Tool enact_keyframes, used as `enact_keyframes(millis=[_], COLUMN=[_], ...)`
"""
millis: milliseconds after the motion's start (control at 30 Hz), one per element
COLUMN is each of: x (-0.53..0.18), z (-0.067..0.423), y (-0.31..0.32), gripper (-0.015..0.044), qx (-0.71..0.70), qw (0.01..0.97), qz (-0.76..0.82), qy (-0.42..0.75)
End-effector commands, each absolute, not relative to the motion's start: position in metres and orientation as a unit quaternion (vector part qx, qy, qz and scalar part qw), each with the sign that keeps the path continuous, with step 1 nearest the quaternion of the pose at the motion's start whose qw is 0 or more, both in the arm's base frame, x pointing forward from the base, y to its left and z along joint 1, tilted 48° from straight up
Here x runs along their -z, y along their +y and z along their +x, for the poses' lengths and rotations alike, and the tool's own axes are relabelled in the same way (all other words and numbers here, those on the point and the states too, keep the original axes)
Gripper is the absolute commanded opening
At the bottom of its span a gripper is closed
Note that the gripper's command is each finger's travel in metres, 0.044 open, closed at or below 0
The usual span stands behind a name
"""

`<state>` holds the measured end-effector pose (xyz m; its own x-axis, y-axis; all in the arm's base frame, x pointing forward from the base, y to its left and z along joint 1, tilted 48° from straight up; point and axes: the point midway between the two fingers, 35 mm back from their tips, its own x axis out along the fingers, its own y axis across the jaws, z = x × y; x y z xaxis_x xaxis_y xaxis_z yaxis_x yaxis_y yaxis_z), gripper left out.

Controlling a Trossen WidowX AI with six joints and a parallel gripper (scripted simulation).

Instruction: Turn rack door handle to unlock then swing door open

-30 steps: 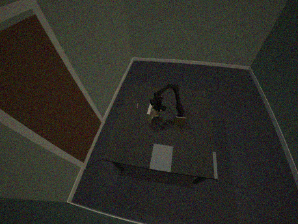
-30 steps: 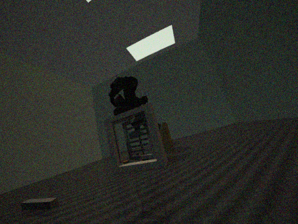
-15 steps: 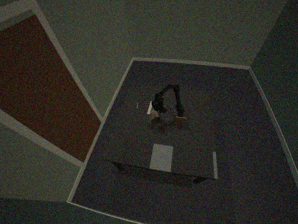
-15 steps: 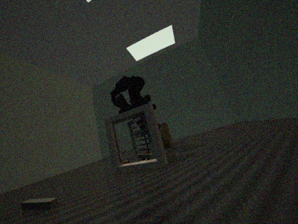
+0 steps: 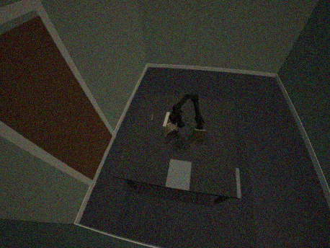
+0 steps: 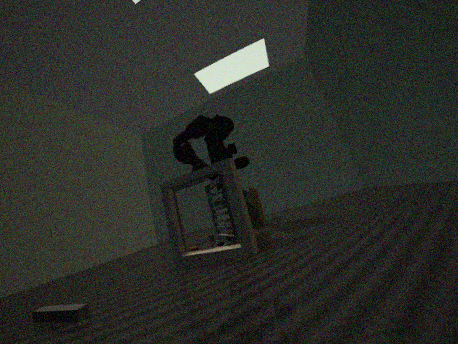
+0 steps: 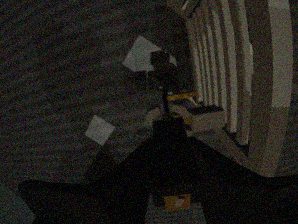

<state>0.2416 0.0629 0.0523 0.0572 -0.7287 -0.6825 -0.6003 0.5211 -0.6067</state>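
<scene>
The rack's frame (image 6: 243, 212) stands upright on the table. Its slatted door (image 6: 222, 215) (image 7: 215, 60) is swung well away from the frame opening and shows as a narrow strip in the exterior view; the exact angle cannot be told. It also shows small and dim in the top view (image 5: 171, 127). My gripper (image 7: 170, 143) is shut on the door's dark upright handle (image 7: 164, 98), which runs ahead of the fingertips beside the slats. The handle's turn is hard to read in the dark. In the exterior view the top beam partly hides the gripper.
The arm (image 5: 194, 99) (image 6: 202, 127) arches above the rack. A yellow-brown block (image 6: 255, 207) stands behind the frame's right post. In the wrist view, a pale block (image 7: 207, 119) lies near the door's foot, and a pale square (image 7: 100, 131) lies at left.
</scene>
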Motion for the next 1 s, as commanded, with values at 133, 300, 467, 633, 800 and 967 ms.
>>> enact_keyframes(millis=[133, 300, 467, 633, 800, 967], x=[-0.042, -0.035, -0.027, -0.019, -0.012, -0.004], z=[0.237, 0.234, 0.232, 0.230, 0.229, 0.229], y=[0.071, 0.078, 0.084, 0.092, 0.099, 0.106], gripper=[0.0013, 0.0013, 0.0013, 0.0013, 0.0013, 0.0013], qx=[0.106, 0.131, 0.157, 0.184, 0.210, 0.236], qw=[0.573, 0.590, 0.605, 0.622, 0.637, 0.650], qz=[-0.449, -0.427, -0.404, -0.378, -0.353, -0.327], qy=[0.678, 0.673, 0.668, 0.661, 0.653, 0.644])
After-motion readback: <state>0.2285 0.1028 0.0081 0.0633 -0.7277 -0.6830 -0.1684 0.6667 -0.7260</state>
